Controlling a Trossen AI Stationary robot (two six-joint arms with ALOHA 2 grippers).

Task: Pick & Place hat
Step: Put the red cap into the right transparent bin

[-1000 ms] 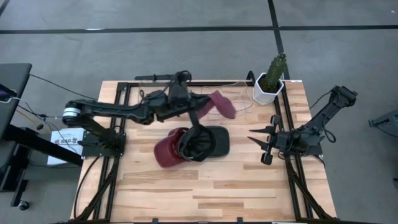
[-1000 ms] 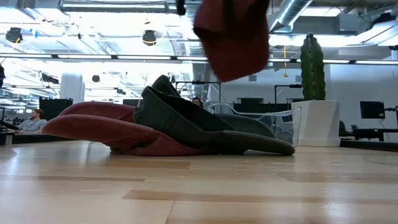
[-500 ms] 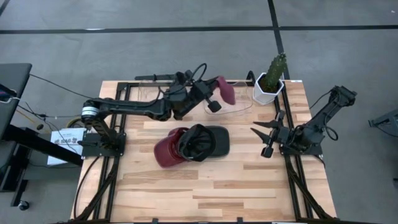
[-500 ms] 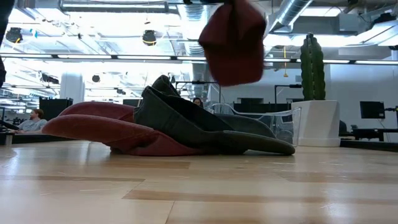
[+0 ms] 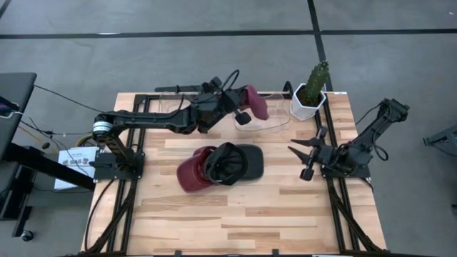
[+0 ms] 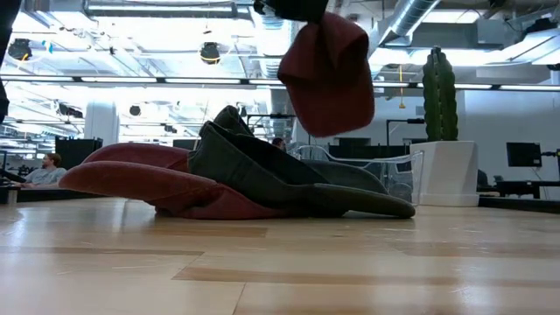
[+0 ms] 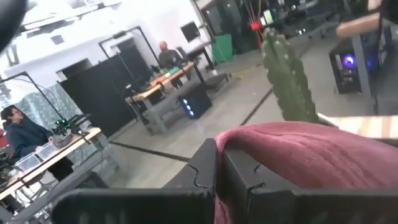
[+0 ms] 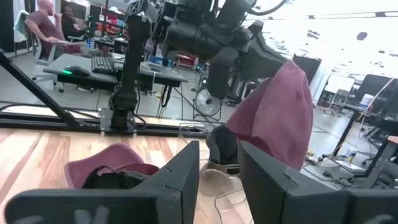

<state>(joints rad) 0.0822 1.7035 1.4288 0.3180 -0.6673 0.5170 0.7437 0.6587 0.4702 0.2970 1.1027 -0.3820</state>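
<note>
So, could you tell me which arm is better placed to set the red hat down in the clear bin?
The left: its gripper already holds the red hat above the clear bin, while the right gripper waits empty at the table's right edge.

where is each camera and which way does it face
High view: above the table, looking straight down; both arms show, left gripper holding the maroon hat.
Low view: table height, level across; hat pile, hanging maroon hat.
Left wrist: past its fingers, cactus.
Right wrist: past its open fingers toward the left arm.
All share the maroon hat.
</note>
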